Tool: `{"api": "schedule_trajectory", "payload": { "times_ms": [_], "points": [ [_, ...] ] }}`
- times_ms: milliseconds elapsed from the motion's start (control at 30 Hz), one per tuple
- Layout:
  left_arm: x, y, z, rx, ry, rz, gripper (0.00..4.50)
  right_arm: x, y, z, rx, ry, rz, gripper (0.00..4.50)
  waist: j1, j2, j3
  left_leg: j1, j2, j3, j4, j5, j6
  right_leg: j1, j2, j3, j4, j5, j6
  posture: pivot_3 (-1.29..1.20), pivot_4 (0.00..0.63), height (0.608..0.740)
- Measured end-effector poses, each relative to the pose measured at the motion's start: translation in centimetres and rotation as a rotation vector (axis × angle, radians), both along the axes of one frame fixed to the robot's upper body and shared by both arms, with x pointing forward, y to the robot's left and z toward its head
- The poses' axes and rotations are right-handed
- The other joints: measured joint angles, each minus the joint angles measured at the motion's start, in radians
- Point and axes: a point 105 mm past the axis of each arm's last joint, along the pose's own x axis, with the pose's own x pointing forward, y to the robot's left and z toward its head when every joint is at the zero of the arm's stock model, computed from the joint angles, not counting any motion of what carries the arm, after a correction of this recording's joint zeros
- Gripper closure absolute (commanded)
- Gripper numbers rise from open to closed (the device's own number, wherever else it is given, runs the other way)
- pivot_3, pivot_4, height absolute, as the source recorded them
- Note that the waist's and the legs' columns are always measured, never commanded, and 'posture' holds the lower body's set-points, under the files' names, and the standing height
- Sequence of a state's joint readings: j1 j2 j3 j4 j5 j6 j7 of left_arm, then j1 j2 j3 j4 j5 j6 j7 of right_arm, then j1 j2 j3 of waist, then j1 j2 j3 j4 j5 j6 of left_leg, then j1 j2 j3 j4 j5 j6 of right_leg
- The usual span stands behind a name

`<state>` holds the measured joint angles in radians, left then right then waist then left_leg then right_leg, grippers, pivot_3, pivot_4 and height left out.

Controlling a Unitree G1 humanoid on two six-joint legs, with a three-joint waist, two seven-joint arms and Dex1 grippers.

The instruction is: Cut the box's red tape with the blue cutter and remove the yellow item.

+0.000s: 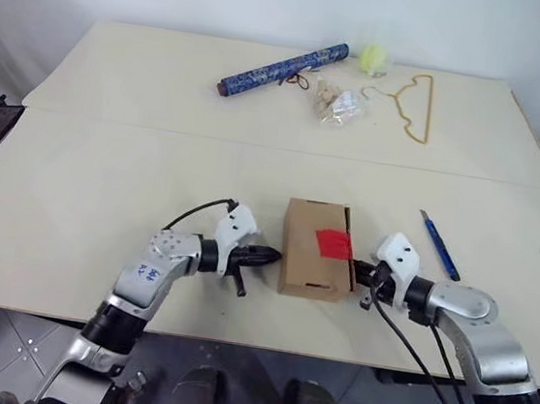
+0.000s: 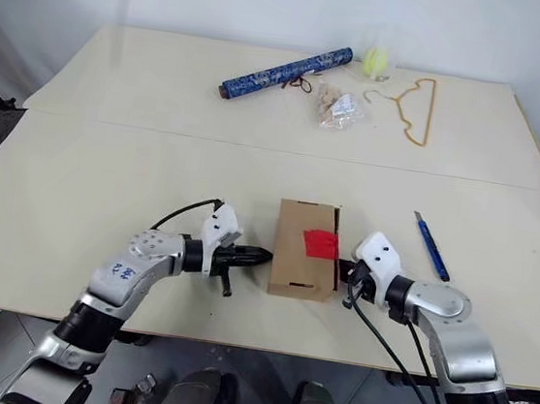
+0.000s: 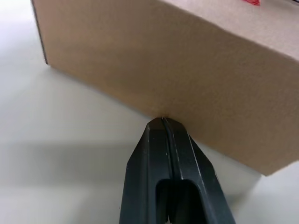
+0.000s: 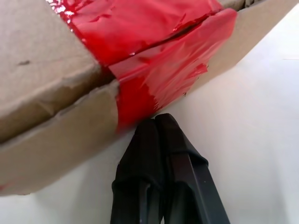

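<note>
The right gripper (image 1: 367,272), with its two black fingers pressed together and holding nothing, has its tips against the right side wall of the small brown cardboard box (image 1: 315,249), just below the place where the bright red square patch of tape (image 1: 335,243) folds over the edge. In the right wrist view the closed fingertips (image 4: 156,122) touch the carton directly under the red tape (image 4: 154,60). On the opposite side, the left gripper (image 1: 270,256) is also fully closed and empty, and its tip meets the left wall of the box; the left wrist view shows the joined fingertips (image 3: 162,125) against the plain cardboard (image 3: 187,65).

So the box sits between the two grippers, pinched from left and right, with its long axis running away from the robot.

The slim, pen-like dark blue cutter (image 1: 440,246) lies on the pale table (image 1: 106,183) to the right of the box and a little farther from the robot, well apart from the carton. Its long axis runs almost parallel to that of the box, slightly slanted. I judge the right arm to be clearly the nearer one for picking it up; the gripper would need to leave the box, move right and open first.

The yellow item cannot be seen; presumably it is inside the box, whose tape looks uncut.
</note>
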<state>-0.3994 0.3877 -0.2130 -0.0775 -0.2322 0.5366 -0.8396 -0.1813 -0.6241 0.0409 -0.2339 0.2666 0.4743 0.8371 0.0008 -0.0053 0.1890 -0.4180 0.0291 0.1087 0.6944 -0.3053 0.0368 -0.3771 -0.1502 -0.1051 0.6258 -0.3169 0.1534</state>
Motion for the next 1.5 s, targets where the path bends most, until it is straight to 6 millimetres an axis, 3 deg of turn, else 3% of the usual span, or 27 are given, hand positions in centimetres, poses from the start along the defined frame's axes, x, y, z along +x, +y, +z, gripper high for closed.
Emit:
{"api": "schedule_trajectory", "payload": {
  "times_ms": [267, 300, 400, 467, 567, 667, 733, 833, 967, 1067, 1500],
  "points": [
    [-0.5, 1.4, 0.6, 0.041, -0.004, 0.014, 4.50, -1.1, 0.9, -0.2, 0.002, 0.036, 0.008, 4.47, 0.000, 0.000, 0.000, 0.000, 0.000, 0.000, -0.002, 0.000, 0.000, 0.000, 0.000, 0.000, 0.000, 0.000, 0.000, 0.00, 0.150, 0.740],
    [-0.6, 2.2, 0.8, 0.062, -0.005, 0.007, 4.50, -1.4, 0.7, -0.1, 0.021, 0.068, -0.001, 4.31, -0.001, 0.000, 0.000, 0.000, 0.000, 0.000, -0.002, 0.000, 0.000, -0.001, 0.000, 0.000, 0.000, 0.000, -0.001, 0.00, 0.150, 0.740],
    [-0.4, 6.3, 2.4, 0.119, 0.000, 0.029, 4.50, -1.7, -2.2, 1.9, 0.055, 0.144, -0.104, 3.53, -0.001, 0.001, 0.001, -0.001, 0.001, 0.000, -0.002, 0.000, 0.000, -0.002, 0.000, 0.000, 0.000, -0.001, -0.001, 0.00, 0.150, 0.740],
    [-0.5, 7.3, 4.6, 0.075, -0.010, 0.009, 4.50, -1.8, -4.0, 3.8, 0.057, 0.154, -0.165, 2.83, -0.001, 0.001, 0.001, -0.001, 0.001, -0.001, -0.002, 0.000, 0.000, -0.001, 0.000, 0.000, -0.001, -0.001, -0.001, 0.00, 0.150, 0.740],
    [-1.4, 5.5, 7.3, -0.009, -0.048, -0.118, 4.50, -1.9, -3.5, 5.4, 0.075, 0.204, -0.161, 1.81, 0.004, 0.002, 0.001, -0.001, 0.000, -0.003, -0.002, 0.000, -0.001, 0.000, -0.001, -0.001, -0.001, 0.000, -0.002, 0.00, 0.150, 0.740],
    [-0.9, 2.5, 9.2, -0.062, -0.123, -0.187, 4.50, -1.6, -3.9, 6.6, 0.066, 0.334, -0.232, 0.80, 0.010, 0.002, 0.001, -0.003, 0.000, -0.003, -0.001, 0.000, 0.000, -0.001, -0.001, -0.001, -0.002, 0.000, -0.002, 0.00, 0.150, 0.740],
    [-0.4, 0.4, 9.7, -0.088, -0.159, -0.210, 4.50, -1.3, -3.1, 7.8, 0.105, 0.369, -0.233, 0.05, 0.012, 0.002, 0.001, -0.002, 0.000, -0.003, -0.001, 0.000, 0.000, 0.000, 0.000, -0.001, -0.001, 0.000, -0.002, 0.00, 0.150, 0.740],
    [-0.3, -1.9, 8.4, -0.069, -0.156, -0.246, 4.50, -1.2, -1.7, 7.3, 0.165, 0.453, -0.210, 0.02, 0.013, 0.002, 0.001, -0.003, -0.001, -0.002, -0.004, 0.000, 0.000, -0.003, 0.001, -0.002, -0.001, 0.000, -0.002, 0.00, 0.150, 0.740],
    [0.2, -3.0, 6.2, 0.018, -0.153, -0.241, 4.50, -0.5, -1.1, 6.8, 0.199, 0.484, -0.234, 0.02, 0.015, 0.002, 0.001, -0.005, -0.003, 0.001, -0.006, 0.000, 0.000, -0.008, 0.001, -0.001, -0.001, 0.000, -0.002, 0.00, 0.150, 0.740],
    [0.5, -3.9, 6.0, 0.019, -0.175, -0.235, 4.50, -0.3, -0.9, 6.7, 0.200, 0.489, -0.254, 0.02, 0.023, 0.002, 0.001, -0.004, -0.003, 0.002, -0.006, 0.000, 0.000, -0.008, 0.001, -0.001, 0.000, 0.000, -0.002, 0.00, 0.150, 0.740],
    [0.3, -4.1, 5.8, 0.026, -0.168, -0.242, 4.50, -1.1, -2.4, 5.7, 0.198, 0.554, -0.297, 0.02, 0.023, 0.002, 0.001, -0.004, -0.001, 0.003, -0.006, 0.000, 0.000, -0.007, 0.001, 0.000, -0.001, 0.000, -0.001, 0.00, 0.150, 0.740]
  ]
}}
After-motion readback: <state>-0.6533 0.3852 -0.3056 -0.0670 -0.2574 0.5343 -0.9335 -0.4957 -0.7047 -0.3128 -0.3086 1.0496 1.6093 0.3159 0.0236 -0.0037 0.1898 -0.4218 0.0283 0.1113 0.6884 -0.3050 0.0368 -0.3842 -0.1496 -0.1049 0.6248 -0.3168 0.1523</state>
